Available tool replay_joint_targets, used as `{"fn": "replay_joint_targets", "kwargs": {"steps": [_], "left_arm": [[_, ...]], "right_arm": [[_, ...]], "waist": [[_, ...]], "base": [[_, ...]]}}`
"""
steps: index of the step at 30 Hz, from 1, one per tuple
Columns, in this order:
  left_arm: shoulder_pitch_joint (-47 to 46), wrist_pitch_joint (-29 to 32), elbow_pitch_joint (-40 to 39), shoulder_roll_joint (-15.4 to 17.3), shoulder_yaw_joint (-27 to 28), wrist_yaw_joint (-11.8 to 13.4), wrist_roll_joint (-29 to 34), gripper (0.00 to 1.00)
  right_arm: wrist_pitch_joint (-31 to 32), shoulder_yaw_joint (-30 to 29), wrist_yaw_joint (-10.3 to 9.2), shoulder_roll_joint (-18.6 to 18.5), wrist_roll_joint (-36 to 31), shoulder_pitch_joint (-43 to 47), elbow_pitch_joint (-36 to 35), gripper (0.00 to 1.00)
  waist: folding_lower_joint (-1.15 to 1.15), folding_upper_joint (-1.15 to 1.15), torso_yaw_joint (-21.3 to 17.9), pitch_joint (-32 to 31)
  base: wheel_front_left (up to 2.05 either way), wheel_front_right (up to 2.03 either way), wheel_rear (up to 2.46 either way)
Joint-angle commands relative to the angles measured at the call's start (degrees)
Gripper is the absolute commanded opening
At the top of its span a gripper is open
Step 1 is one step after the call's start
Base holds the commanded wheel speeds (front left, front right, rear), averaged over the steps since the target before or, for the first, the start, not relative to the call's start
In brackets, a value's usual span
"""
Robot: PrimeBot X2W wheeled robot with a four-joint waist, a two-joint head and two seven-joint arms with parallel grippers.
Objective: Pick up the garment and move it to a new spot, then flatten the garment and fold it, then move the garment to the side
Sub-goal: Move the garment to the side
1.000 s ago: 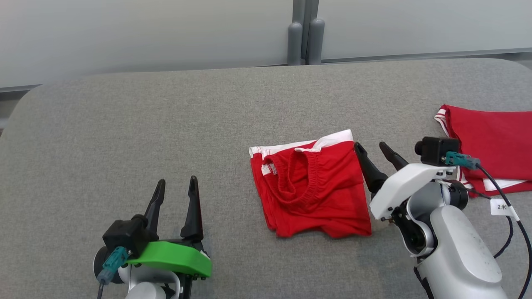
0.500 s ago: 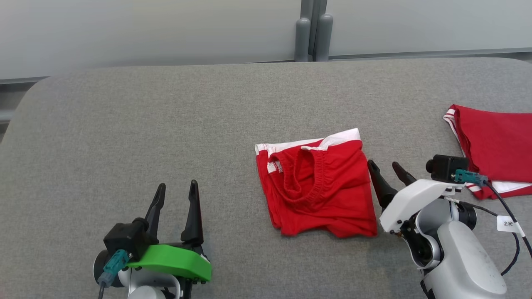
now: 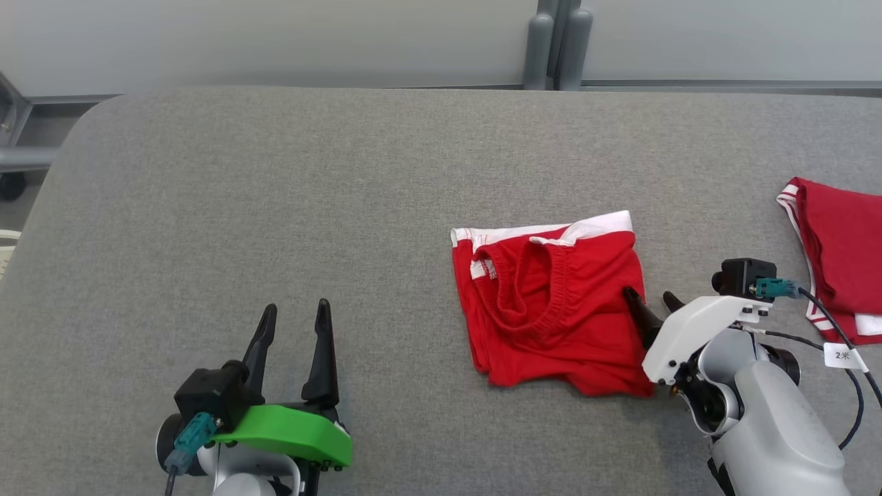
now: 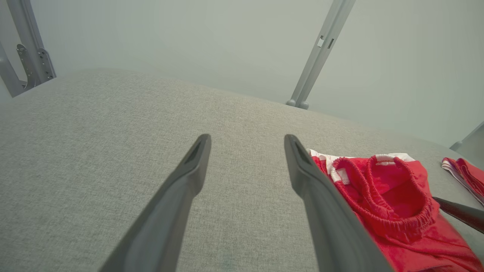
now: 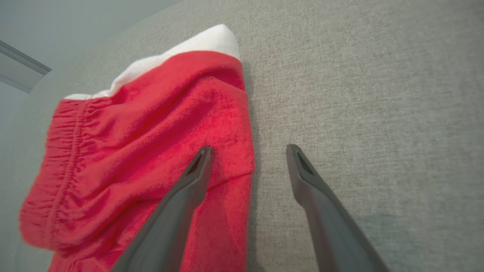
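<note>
Cloth this thin looks light, soft and floppy, so I'd pinch the red garment (image 3: 551, 303), lying roughly folded near the middle of the grey table (image 3: 275, 193), at its right edge through every layer. The right gripper (image 3: 648, 295) straddles that edge with jaws apart, one finger over fabric, one over bare table. The left gripper (image 3: 296, 306), also spread and empty, sits well apart to the garment's left.

Garment (image 3: 551, 303) edge behind right fingers (image 3: 637, 311)
</note>
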Motion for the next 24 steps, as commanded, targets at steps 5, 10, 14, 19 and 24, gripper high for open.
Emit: {"fn": "replay_joint_targets", "kwargs": {"steps": [5, 10, 14, 19, 24], "left_arm": [[-0.8, -0.3, 0.3, 0.1, 0.0, -0.2, -0.2, 1.0], [-1.1, -0.5, 0.7, 0.1, 0.0, -0.4, -0.4, 1.0], [-1.2, -0.6, 0.8, 0.1, 0.1, -0.2, -0.5, 1.0], [-1.1, -0.8, 0.8, 0.1, 0.1, 0.1, -0.4, 1.0], [-1.0, -0.9, 0.5, 0.0, -0.1, 0.2, -0.2, 1.0]], "right_arm": [[2.3, 0.1, 0.01, -0.1, 2.7, -2.4, 4.6, 1.0], [2.9, 1.6, 0.02, 0.1, 4.2, -3.8, 7.2, 1.0], [2.6, 3.5, 0.02, 0.1, 5.3, -5.0, 7.5, 0.0], [1.7, 5.8, 0.01, -1.9, 5.8, -6.7, 6.3, 0.0], [2.9, 7.9, 0.01, -4.5, 6.5, -7.2, 3.9, 0.0]], "waist": [[0.0, 0.58, 2.1, 1.0], [0.0, 0.58, 2.9, 1.3], [0.0, 0.58, 3.0, 1.4], [0.0, 0.58, 2.6, 1.2], [0.0, 0.58, 1.4, 0.7]], "base": [[0.0, 0.0, 0.0], [0.0, 0.0, 0.0], [0.0, 0.0, 0.0], [0.0, 0.0, 0.0], [0.0, 0.0, 0.0]]}}
